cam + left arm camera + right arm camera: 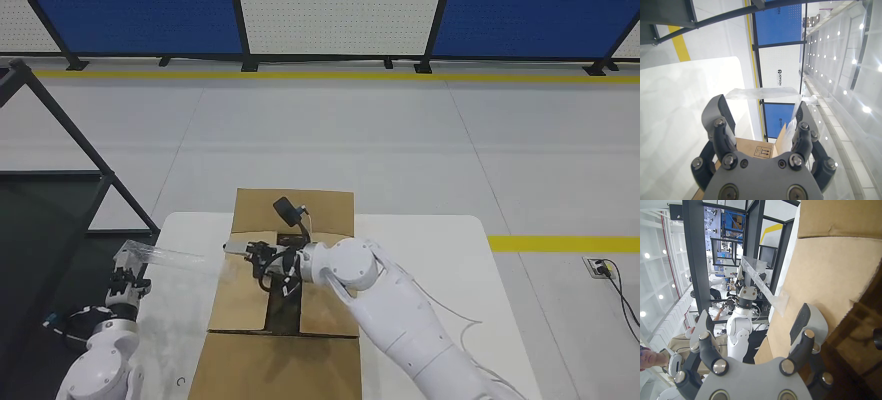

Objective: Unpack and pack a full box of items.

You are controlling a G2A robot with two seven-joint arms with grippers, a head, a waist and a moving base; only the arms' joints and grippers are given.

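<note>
Working on the cardboard box [330, 212], standing on the white bench [450, 260] with its top flaps folded outward and a dark gap showing down the middle. Judging the step in hand as pulling a clear tape strip [185, 258] off that box: finding one end stuck to the box's flap on the left arm's side, with the long axis running straight away from the box, out over the bench, to the left hand [128, 268]. Showing the left hand's fingers spread wide, not pinching anything, yet carrying the strip's free end draped across both fingertips and clinging to one pad. Holding the right hand [756, 311] right at the box, fingers likewise well apart and gripping nothing, one finger over the flap just beside the stuck end, so judging it the nearer hand to what needs freeing. Noticing a label with two upward arrows [762, 152] on the box's side and lettering on the wall panels beyond the box; leaving both unread.
</note>
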